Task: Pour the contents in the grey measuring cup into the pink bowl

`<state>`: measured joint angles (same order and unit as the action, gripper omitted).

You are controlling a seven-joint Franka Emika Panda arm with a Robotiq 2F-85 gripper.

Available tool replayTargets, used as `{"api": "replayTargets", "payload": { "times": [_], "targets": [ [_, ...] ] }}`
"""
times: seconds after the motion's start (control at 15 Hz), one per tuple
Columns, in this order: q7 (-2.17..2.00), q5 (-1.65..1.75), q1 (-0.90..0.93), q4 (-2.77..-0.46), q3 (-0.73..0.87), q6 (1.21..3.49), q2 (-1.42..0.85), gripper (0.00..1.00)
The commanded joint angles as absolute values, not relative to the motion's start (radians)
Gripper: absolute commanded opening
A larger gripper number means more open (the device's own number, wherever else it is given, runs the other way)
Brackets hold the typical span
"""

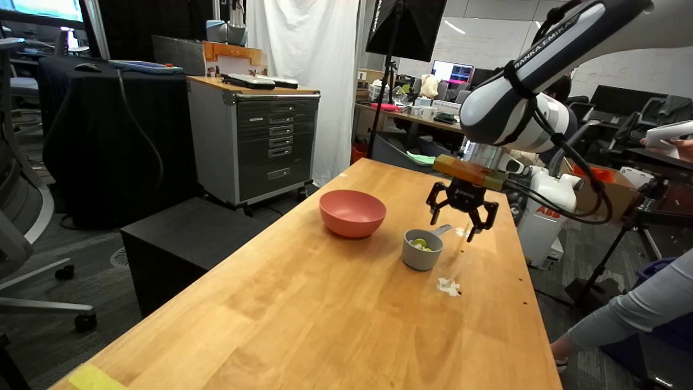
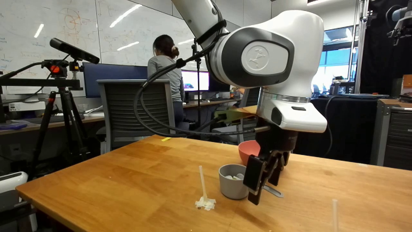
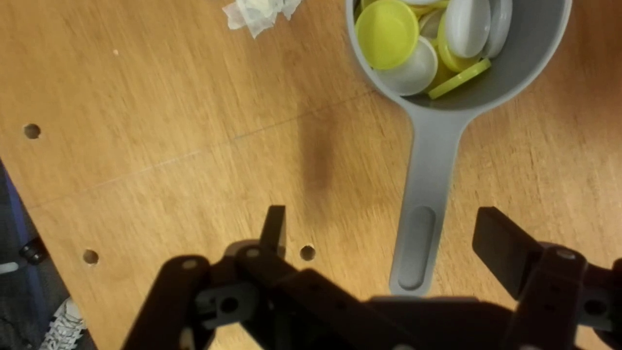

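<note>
The grey measuring cup stands upright on the wooden table in both exterior views. Its contents, yellow-green and white discs, lie inside it in the wrist view, where the top of the cup is cut off. A flat handle runs from the cup toward my gripper, which points down above the table. In the wrist view the handle's end appears between the widely spread fingers, touched by neither. The pink bowl sits beyond the cup, apart from it; in an exterior view my gripper partly covers the bowl.
A thin upright straw rises from a tape patch close beside the cup. Another straw stands farther along the table. A table edge shows at the left of the wrist view. A black box stands beside the table.
</note>
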<state>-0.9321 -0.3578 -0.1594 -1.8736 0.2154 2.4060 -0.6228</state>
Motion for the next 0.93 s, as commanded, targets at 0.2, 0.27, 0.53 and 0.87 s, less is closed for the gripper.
{"api": "replayTargets", "payload": {
  "times": [0.2, 0.27, 0.53, 0.87],
  "targets": [
    [-0.965, -0.346, -0.154, -1.824, 0.219, 2.400, -0.647, 0.45],
    [-0.968, -0.346, -0.155, -1.821, 0.219, 2.399, -0.647, 0.36],
    [-0.975, -0.347, -0.155, -1.815, 0.218, 2.402, -0.644, 0.11],
    [-0.979, -0.343, -0.154, -1.813, 0.219, 2.404, -0.643, 0.12]
  ]
}}
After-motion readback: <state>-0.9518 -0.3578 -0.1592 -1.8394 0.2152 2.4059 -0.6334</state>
